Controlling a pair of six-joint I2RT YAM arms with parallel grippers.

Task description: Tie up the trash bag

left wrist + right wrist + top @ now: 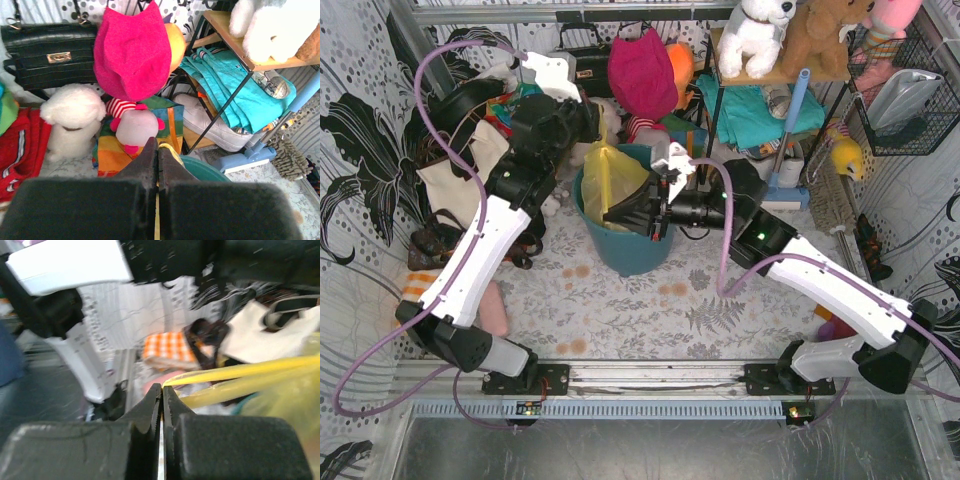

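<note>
The yellow-green trash bag sits in the teal round bin behind the table's middle. My left gripper is above the bin's far rim, shut on a stretched strip of the bag. My right gripper is over the bin's front part, shut on another strip of the bag that runs taut to the right in the right wrist view. The bag's contents are hidden.
A cream tote with black straps lies left of the bin. Behind it hang a black handbag and a pink cloth hat or bag. A wire shelf with teal cloth and soft toys stands at the right. A broom leans there.
</note>
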